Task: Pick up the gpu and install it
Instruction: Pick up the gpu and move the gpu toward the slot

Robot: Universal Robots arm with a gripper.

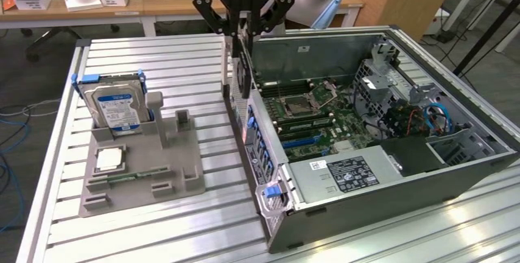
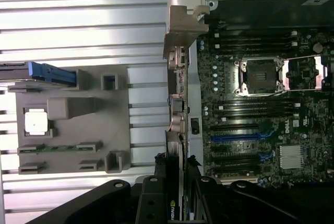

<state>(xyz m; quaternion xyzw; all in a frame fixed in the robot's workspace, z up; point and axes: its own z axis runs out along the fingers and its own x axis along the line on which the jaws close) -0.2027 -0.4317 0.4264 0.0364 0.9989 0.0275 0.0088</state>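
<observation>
Letting go of the gpu at its upper edge, with the gripper's jaws opening around the card, upper centre of the exterior view. Standing edge-on and vertical, right above the rear wall of the open PC case, at that case's edge on the exterior view's left; not over the motherboard yet. Same read from the wrist view: gpu in line with the case wall, blue expansion slots off to one side.

Judging from that, for this step:
- Lift the gripper vertical, no tilt or swing, with height to clear the card.
- Move slow; loosened jaws around a thin card, likely to pivot if bumped.
- Stay off the CPU socket and the cables.

Hard drive and grey holder on the tabletop, well apart, no concern.
</observation>
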